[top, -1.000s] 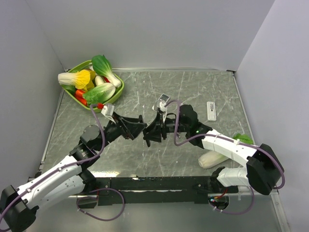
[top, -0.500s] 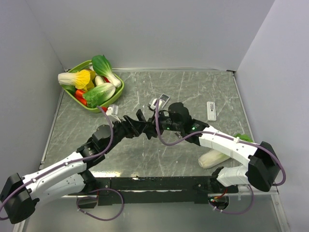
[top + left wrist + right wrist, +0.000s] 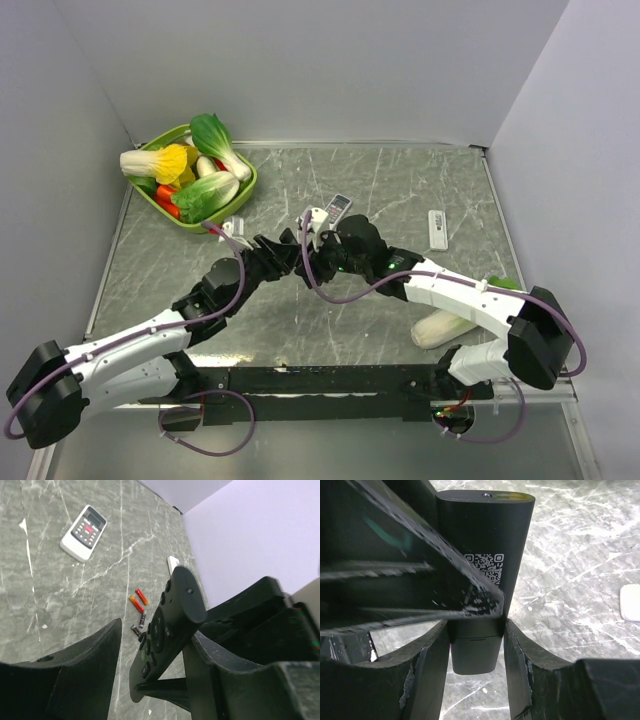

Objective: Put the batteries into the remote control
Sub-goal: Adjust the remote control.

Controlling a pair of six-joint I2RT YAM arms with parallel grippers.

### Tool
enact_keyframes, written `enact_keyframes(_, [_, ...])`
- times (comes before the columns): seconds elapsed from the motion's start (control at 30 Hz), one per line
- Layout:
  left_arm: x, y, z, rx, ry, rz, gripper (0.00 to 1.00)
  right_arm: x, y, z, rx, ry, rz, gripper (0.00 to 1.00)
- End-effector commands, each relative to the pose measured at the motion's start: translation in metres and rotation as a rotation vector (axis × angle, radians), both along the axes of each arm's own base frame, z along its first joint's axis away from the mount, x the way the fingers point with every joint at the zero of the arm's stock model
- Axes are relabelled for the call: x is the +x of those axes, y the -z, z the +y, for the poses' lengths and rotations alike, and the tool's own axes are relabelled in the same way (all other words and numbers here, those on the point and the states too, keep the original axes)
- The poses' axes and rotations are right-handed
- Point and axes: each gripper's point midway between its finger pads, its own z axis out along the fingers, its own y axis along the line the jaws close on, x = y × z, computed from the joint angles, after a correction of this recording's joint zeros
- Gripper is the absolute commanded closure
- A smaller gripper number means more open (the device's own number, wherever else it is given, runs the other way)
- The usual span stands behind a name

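Your right claw (image 3: 476, 635) pinches the stiff, slick remote (image 3: 482, 555); your left claw (image 3: 155, 635) straddles it loosely. The batteries (image 3: 138, 611) will likely roll, so pinch them mid-barrel.

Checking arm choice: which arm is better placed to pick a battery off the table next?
Likely left. The right gripper is clamped on the black remote; the left gripper stands open around it, gripping nothing, with the batteries lying just beyond.
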Motion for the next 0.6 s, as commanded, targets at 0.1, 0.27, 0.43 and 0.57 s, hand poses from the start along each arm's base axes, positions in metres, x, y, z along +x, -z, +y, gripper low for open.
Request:
enact_keyframes(0.1, [0.004,0.005,-0.007,-0.067,-0.023,0.008,0.46,0.011,-0.026,0.017,0.04,0.007,-0.054,1.0])
enact_keyframes(0.27, [0.006,-0.001,-0.004,-0.075,-0.038,-0.016,0.71,0.009,-0.022,0.019,0.034,0.002,-0.046,1.0])
enact_keyframes(0.43, [0.005,0.002,0.01,-0.082,-0.088,-0.016,0.96,0.003,-0.011,0.015,0.029,-0.001,-0.011,0.72])
enact_keyframes(0.57, [0.004,0.013,0.022,-0.08,-0.124,0.001,0.99,-0.006,-0.014,0.007,0.017,-0.018,-0.001,0.43])
